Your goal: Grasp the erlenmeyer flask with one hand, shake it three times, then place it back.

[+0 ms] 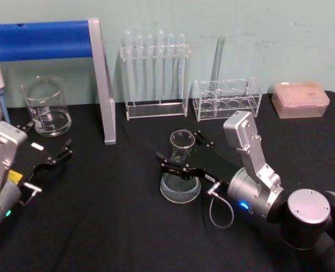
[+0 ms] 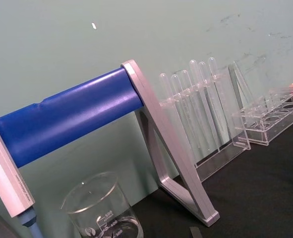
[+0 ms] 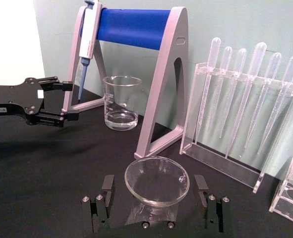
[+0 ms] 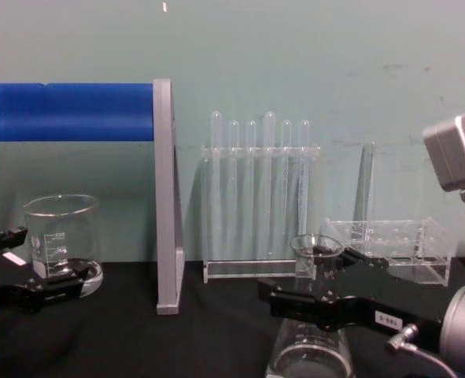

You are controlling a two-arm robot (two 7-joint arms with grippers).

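Black counter (image 1: 116, 226) before pale green wall (image 1: 241, 22), flask (image 1: 180, 190) upright on it, right hand (image 1: 178, 147) apart astride its neck, left hand (image 3: 71, 101) parked apart near beaker (image 1: 45, 107).

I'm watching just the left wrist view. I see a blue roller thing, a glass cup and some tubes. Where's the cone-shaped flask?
Observer: The erlenmeyer flask stands upright on the black table, nearer the robot than the pipette rack.
Operator: Is a gripper grabbing it?
Observer: Not yet. The right gripper is open, with one finger on each side of the flask's neck. The right wrist view shows gaps between the fingers and the glass.
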